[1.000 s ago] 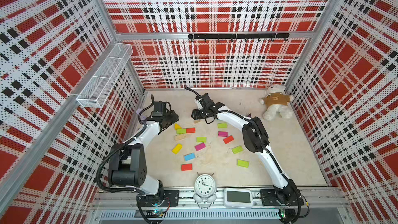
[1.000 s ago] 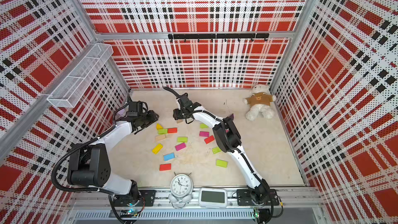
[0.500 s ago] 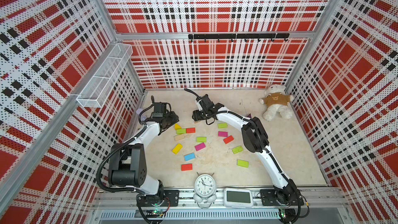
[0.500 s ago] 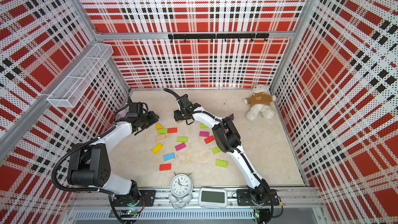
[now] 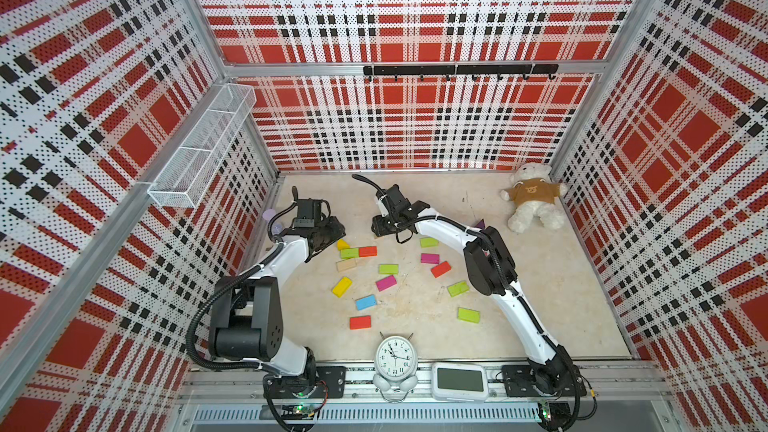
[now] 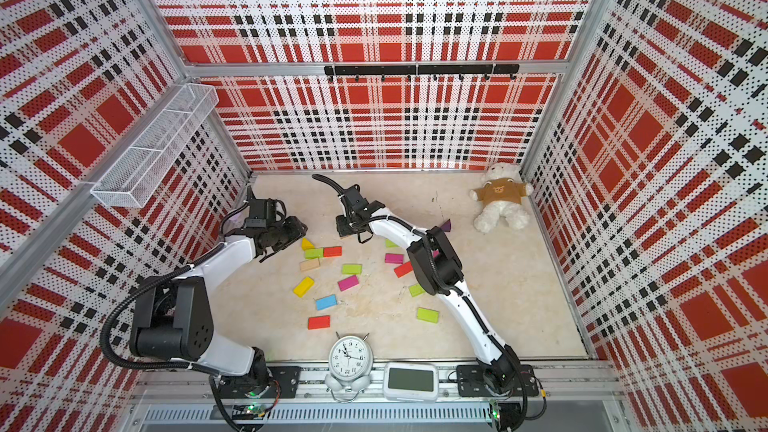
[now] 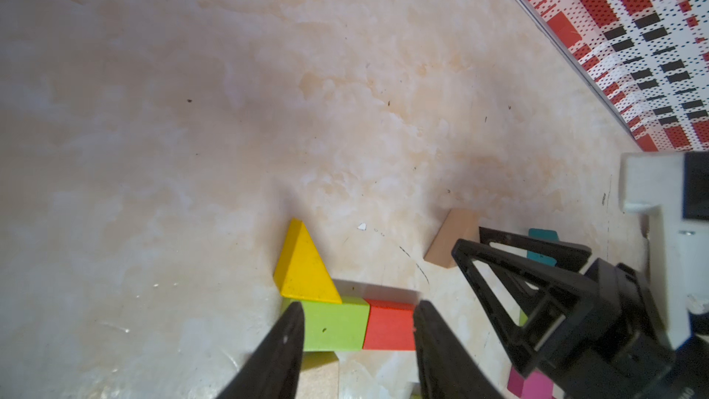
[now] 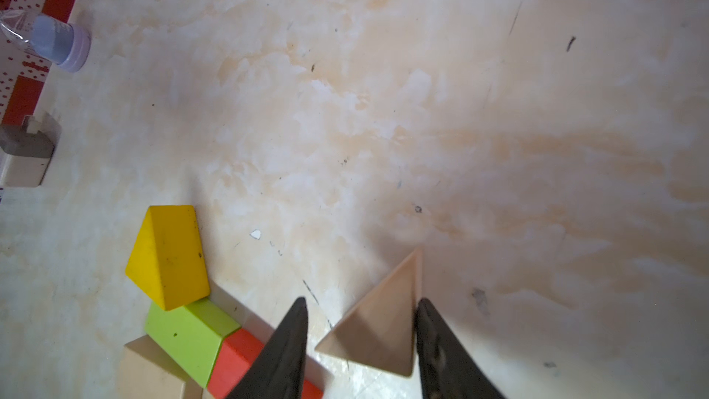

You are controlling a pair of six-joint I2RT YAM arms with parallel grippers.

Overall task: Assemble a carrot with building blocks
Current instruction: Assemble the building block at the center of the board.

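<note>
right pincer (image 8: 361, 300): low over the table (image 8: 498, 109). My wrist view shows the tan wedge (image 8: 380, 332) lying flat right between the two fingers. One finger looks pressed on its straight edge, the other sits just beside its corner. I cannot tell if it is clamped or only bracketed.
tan wedge: its point aims away from the pincer, past the tips, and its wide end lies back between the fingers.
left pincer (image 7: 358, 305): released, fingers spread, carrying nothing. The tips frame the lime block (image 7: 333, 324) and the red block (image 7: 387, 326). I cannot tell whether they touch them.
lime block and red block: end to end and touching, one row spanning the gap between the left pincer's fingers.
yellow wedge (image 7: 305, 266): just past the left pincer's tips, resting against the far edge of the lime block.
tan block (image 8: 149, 374): against the lime block on the side opposite the yellow wedge. It lies back toward the left pincer's wrist and is partly hidden by a finger.
pincer to pincer: near each other but apart. The right one sits just beyond the red end of the row.
loose blocks (image 5: 386, 283): lime, magenta, red, yellow and blue pieces, scattered flat behind both pincers toward the arm bases. None touches a pincer.
purple wedge (image 5: 481, 224): behind the right pincer, beside its forearm.
teddy bear (image 5: 532, 201): well apart from the right pincer, on the side away from the left one.
alarm clock (image 5: 394, 357): well behind both pincers, between the arm bases.
</note>
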